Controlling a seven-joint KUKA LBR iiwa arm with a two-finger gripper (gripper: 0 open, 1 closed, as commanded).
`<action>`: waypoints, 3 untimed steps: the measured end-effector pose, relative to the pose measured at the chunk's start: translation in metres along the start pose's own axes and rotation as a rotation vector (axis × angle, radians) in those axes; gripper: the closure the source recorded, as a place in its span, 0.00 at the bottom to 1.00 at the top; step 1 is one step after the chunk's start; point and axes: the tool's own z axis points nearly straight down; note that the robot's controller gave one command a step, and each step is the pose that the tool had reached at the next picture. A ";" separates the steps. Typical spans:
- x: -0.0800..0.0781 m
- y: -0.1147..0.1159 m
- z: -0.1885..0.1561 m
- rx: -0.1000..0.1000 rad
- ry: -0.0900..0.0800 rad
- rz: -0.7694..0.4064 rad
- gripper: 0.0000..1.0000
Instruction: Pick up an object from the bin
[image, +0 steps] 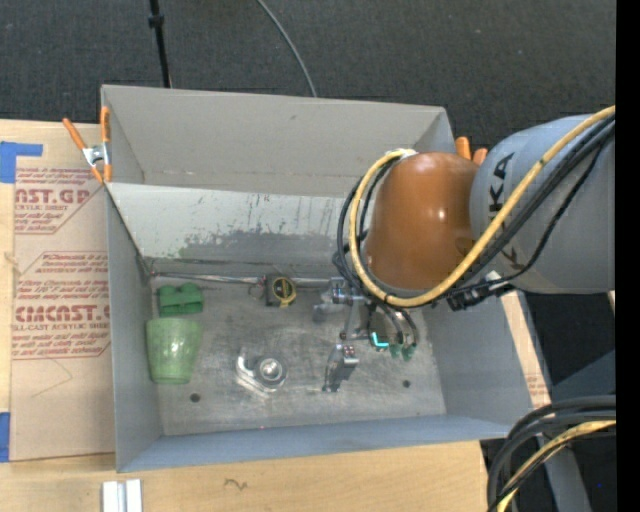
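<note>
My gripper (338, 368) hangs low over the bin floor, right of the middle, under the orange wrist cover. Nothing shows between its tips. A clear round lid-like piece with a shiny centre (264, 372) lies on the floor a short way to its left, apart from it. A small yellow and black ring-shaped thing (281, 291) rests near the back wall, up and to the left of the gripper.
A pale green translucent cup (172, 348) lies by the left wall, with a dark green block (180, 297) just behind it. The arm and its cables cover the bin's right part. Bare floor runs along the front wall.
</note>
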 end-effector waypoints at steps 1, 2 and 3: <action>-0.016 0.049 0.114 -0.001 -0.013 0.076 0.00; -0.015 0.049 0.110 -0.002 -0.007 0.075 1.00; -0.015 0.040 -0.021 0.000 -0.015 -0.118 1.00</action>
